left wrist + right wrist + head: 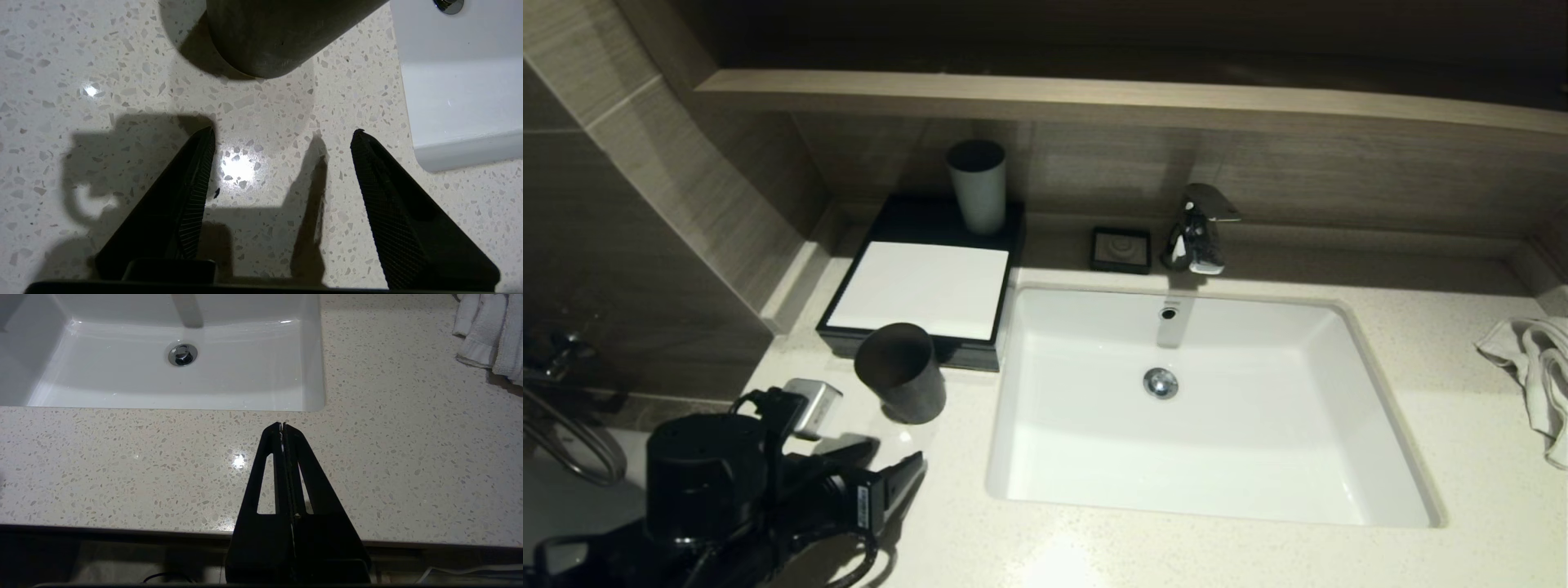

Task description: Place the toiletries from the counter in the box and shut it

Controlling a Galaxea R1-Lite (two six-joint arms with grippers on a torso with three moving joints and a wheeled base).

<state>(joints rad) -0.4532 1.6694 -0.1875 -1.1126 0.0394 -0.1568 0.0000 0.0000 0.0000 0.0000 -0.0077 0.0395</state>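
Fingers (196, 204) of the left gripper (282, 134) stand spread and empty over the counter (81, 49), with the black cup (278, 32) just beyond their tips and the sink (461, 81) off to one side. Farther out past the cup, the box (923, 286) sits closed with a grey cup (978, 186) on its far end; no sachets show. The right gripper (282, 425) hangs pressed shut and empty at the counter's near edge.

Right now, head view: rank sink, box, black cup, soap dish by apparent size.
1. sink
2. box
3. black cup, nearer the camera, so looks bigger than it is
4. soap dish
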